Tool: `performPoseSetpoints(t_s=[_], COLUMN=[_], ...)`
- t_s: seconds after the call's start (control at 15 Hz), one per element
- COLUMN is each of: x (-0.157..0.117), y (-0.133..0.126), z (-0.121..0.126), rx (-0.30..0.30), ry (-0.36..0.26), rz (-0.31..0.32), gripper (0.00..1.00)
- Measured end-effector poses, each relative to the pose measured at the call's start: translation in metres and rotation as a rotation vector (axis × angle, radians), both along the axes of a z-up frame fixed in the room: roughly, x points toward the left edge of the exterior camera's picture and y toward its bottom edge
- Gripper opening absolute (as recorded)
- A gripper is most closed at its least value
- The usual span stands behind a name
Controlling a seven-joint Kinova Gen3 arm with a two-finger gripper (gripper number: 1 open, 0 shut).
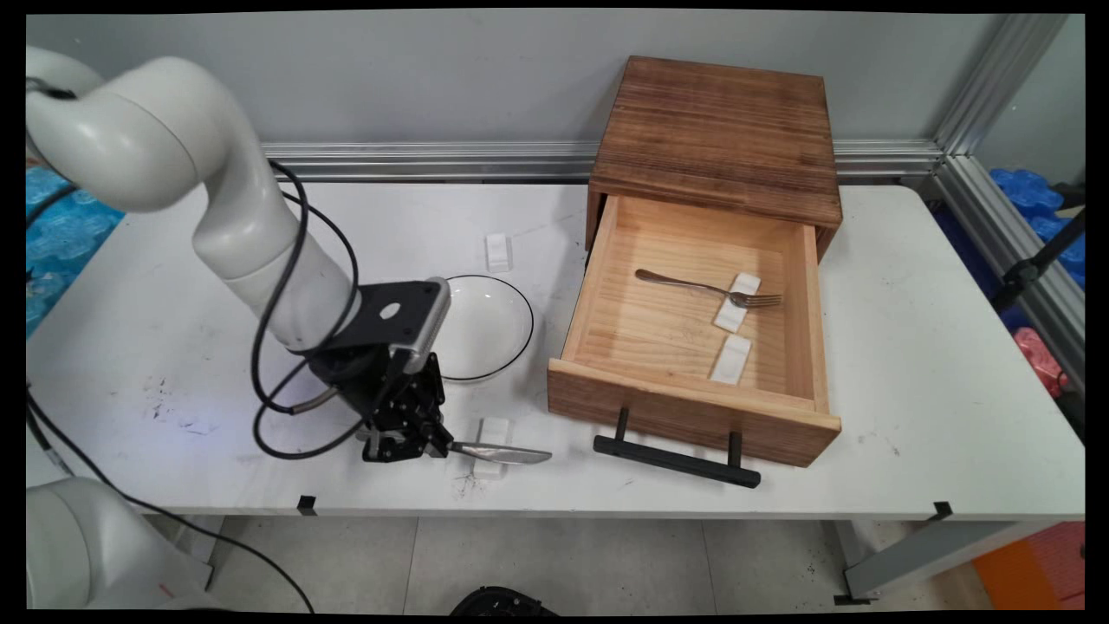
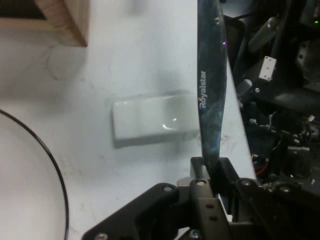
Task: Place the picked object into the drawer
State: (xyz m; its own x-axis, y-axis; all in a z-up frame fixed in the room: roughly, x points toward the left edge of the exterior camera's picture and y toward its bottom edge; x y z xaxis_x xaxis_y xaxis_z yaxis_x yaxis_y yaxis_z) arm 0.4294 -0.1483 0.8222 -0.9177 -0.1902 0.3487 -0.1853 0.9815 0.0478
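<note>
**Knife pinched over the near-edge rest**

The gripper sits low at the table's near edge, its fingers pinching the handle end of a knife. The blade runs out toward three o'clock from the fingers, crossing above a small white rest; in the hand view the knife, lettered Royalstar, stands on edge over that rest. At one o'clock from the hand lies a white black-rimmed plate. Farther toward three o'clock stands an open wooden drawer holding a fork and two white rests.
</note>
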Motion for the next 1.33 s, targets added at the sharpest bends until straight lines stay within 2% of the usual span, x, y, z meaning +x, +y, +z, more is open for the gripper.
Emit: performPoseSetpoints(t_s=[0.6,0.93,1.33], x=[-0.002,-0.012,-0.028], y=[-0.017,-0.04,-0.079], z=[0.078,0.122,0.153], rx=[-0.049,-0.086,-0.14], ry=[0.049,0.085,0.123], rz=[-0.048,-0.064,-0.082], gripper=[0.0,0.0,0.0])
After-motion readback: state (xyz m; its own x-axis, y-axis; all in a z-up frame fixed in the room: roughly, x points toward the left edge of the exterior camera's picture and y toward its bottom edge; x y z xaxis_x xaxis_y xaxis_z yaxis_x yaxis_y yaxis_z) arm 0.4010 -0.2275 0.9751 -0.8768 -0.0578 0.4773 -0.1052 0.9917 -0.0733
